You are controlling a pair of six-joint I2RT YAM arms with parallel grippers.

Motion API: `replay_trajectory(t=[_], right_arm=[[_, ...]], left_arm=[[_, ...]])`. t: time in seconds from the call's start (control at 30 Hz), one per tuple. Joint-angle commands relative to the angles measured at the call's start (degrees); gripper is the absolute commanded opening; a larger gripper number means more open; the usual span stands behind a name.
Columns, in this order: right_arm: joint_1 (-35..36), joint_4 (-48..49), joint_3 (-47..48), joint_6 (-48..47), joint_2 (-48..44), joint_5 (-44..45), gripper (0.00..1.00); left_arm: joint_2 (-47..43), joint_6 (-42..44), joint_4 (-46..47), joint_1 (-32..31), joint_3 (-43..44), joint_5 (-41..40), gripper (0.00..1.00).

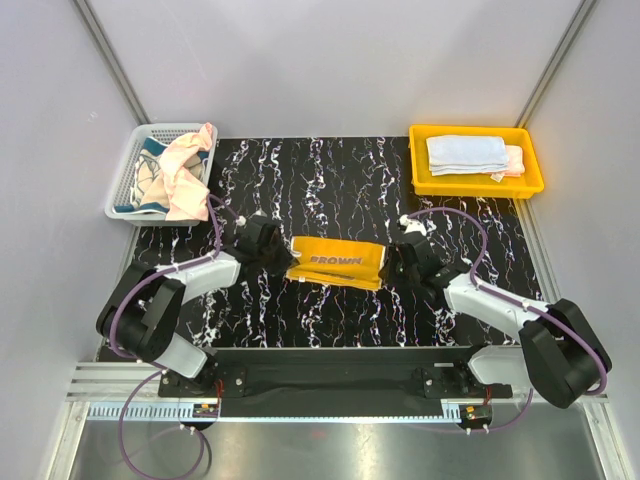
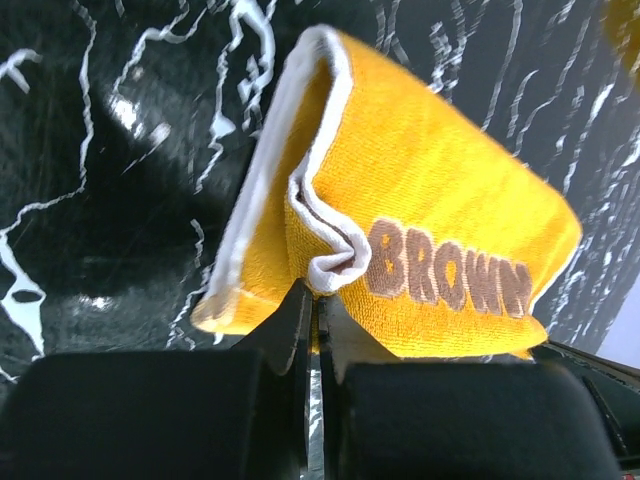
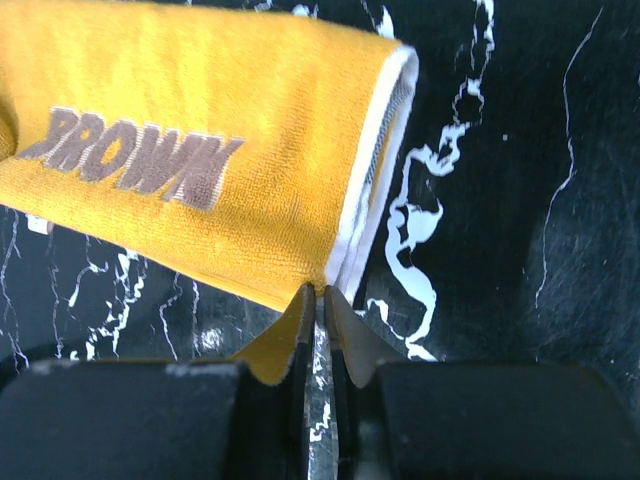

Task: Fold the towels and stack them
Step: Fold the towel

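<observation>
A yellow-orange towel with brown "BROWN" lettering point(image 1: 336, 261) lies folded in the middle of the black marbled table, held at both ends. My left gripper point(image 1: 284, 258) is shut on its left end; the left wrist view shows the towel point(image 2: 420, 210) with its white edge pinched between the jaws point(image 2: 316, 300). My right gripper point(image 1: 388, 266) is shut on its right end; the right wrist view shows the towel point(image 3: 200, 150) gripped at the corner point(image 3: 320, 295). A pink towel point(image 1: 183, 172) hangs over a white basket. Folded pale blue point(image 1: 466, 153) and pink point(image 1: 514, 162) towels lie in a yellow tray.
The white mesh basket point(image 1: 126, 185) stands at the back left with a teal-patterned cloth point(image 1: 150, 172) inside. The yellow tray point(image 1: 420, 175) stands at the back right. Grey walls close in the table on three sides.
</observation>
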Motion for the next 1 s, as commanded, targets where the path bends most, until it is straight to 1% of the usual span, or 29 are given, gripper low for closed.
replay_trajectory(t=[0.0,0.03,0.07,0.1,0.13,0.2,0.23,0.3,0.37,0.47,0.57,0.6,0.63,0.7,0.8,0.87,0.97], right_arm=[[0.41,2.49,-0.94,1.81,0.02,-0.01,0.16],[0.49,2.49,-0.94,1.91,0.02,0.16,0.19],[0.49,2.49,-1.11,1.91,-0.07,0.08,0.20],[0.49,2.49,-1.20,2.17,-0.24,0.34,0.23],[0.49,2.23,-1.11,2.17,-0.51,0.25,0.29],[0.49,1.01,-0.59,2.34,-1.47,0.34,0.34],[0.49,0.30,-0.32,2.35,-2.00,0.60,0.38],[0.49,-1.89,0.20,2.61,-3.66,1.30,0.38],[0.49,-4.52,0.82,2.78,-4.98,1.83,0.39],[0.58,-7.69,2.92,3.14,-6.83,2.45,0.40],[0.49,-8.14,5.30,3.31,-5.96,0.61,0.40],[0.58,-7.36,7.74,4.01,-2.22,-1.05,0.38],[0.58,-7.26,8.37,4.19,-2.18,-1.06,0.38],[0.76,-6.91,9.43,4.45,0.89,-1.33,0.37],[0.76,-5.16,9.78,4.89,4.23,-2.20,0.36],[0.67,-4.54,9.00,5.77,5.98,-3.34,0.36],[0.76,-2.96,6.19,7.09,7.22,-4.23,0.35]], left_arm=[[-0.70,-0.73,5.66,-0.47,-1.57,-0.15,0.08],[-0.70,-0.73,5.93,-0.55,-2.18,0.03,0.09],[-0.61,-0.73,6.11,-0.81,-2.28,0.21,0.10],[-0.78,-0.56,6.54,-0.82,-2.45,0.47,0.13],[-0.87,-0.38,6.63,-0.99,-2.45,0.65,0.19],[-1.40,0.06,6.11,-0.99,-2.72,1.26,0.23],[-2.62,0.23,5.85,-0.91,-2.63,1.44,0.29],[-4.38,0.85,4.71,-0.99,-3.07,1.96,0.34],[-7.45,1.55,2.95,-0.99,-2.72,1.71,0.37],[-11.85,4.18,-3.35,-0.91,-0.97,0.21,0.37],[-13.96,5.68,-5.84,-1.08,0.79,-1.29,0.36],[-12.05,6.73,-6.80,-1.08,4.71,-0.07,0.35],[-10.73,6.83,-6.81,-1.08,4.75,-0.06,0.35],[-8.44,6.91,-6.73,-1.17,7.55,0.30,0.34],[-3.44,6.92,-5.41,-1.52,9.05,0.38,0.32],[-0.19,7.09,-4.62,-1.87,9.24,1.00,0.29],[1.06,5.95,-1.72,-2.66,5.64,1.08,0.28]])
